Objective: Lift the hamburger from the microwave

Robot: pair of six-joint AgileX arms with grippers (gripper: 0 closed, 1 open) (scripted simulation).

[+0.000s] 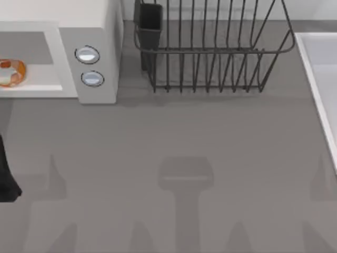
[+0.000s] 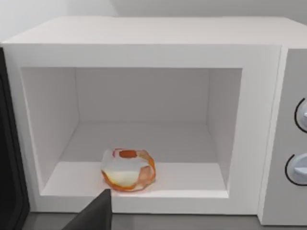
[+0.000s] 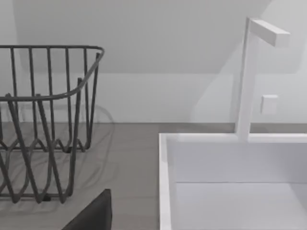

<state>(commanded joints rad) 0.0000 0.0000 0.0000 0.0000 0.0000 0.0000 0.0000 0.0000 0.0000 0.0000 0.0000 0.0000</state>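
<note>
Left wrist view, hamburger point(image 2: 128, 169) on microwave point(image 2: 144, 48) floor, untouched

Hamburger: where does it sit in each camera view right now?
Top view: the hamburger sits at the far left edge, in the microwave opening.
Left wrist view: hamburger on the cavity floor, near the front lip.
Right wrist view: not in it.
Shared landmark: the microwave knobs.
</note>
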